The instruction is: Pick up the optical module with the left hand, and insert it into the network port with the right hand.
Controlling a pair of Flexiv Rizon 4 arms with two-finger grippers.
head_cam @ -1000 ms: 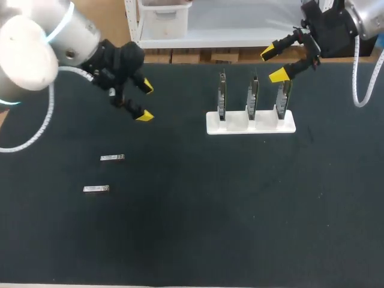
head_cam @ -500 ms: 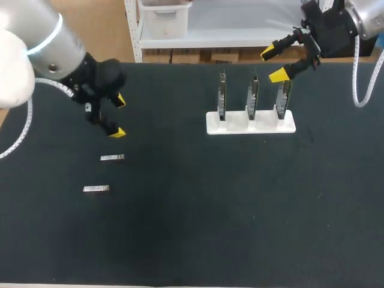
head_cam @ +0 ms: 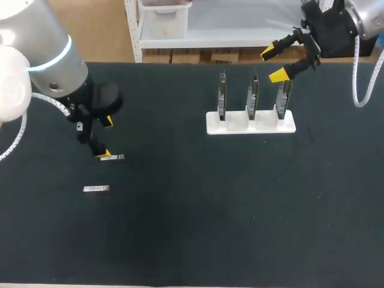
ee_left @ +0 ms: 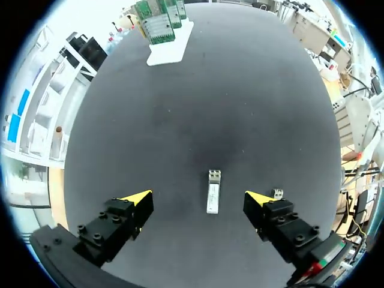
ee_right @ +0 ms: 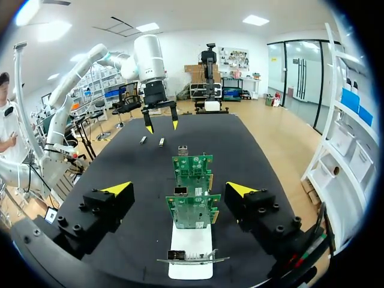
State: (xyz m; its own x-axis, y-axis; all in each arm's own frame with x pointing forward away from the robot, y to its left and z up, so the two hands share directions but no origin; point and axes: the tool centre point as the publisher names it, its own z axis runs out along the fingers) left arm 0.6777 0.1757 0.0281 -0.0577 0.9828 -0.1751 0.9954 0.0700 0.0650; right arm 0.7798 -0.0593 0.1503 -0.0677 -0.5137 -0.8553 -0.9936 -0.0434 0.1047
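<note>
Two small silver optical modules lie on the black table (head_cam: 198,216), one (head_cam: 112,157) farther back and one (head_cam: 96,189) nearer the front. My left gripper (head_cam: 104,138) hangs open just above the farther one. In the left wrist view that module (ee_left: 213,192) lies between the open fingers of the left gripper (ee_left: 198,198), and the other module (ee_left: 278,193) sits beside one finger. A white rack (head_cam: 251,123) holds three upright green circuit boards (head_cam: 253,96) with network ports. My right gripper (head_cam: 273,65) is open above the rack's far right end, with the boards (ee_right: 195,210) ahead of it (ee_right: 179,189).
The rack (ee_left: 168,51) stands far across the table from the left gripper. In the right wrist view my left arm's gripper (ee_right: 161,123) shows over the two modules (ee_right: 161,142) beyond the boards.
My left arm has swung left and down toward the front, from mid-table height to just over the farther module. The right arm has stayed still.
</note>
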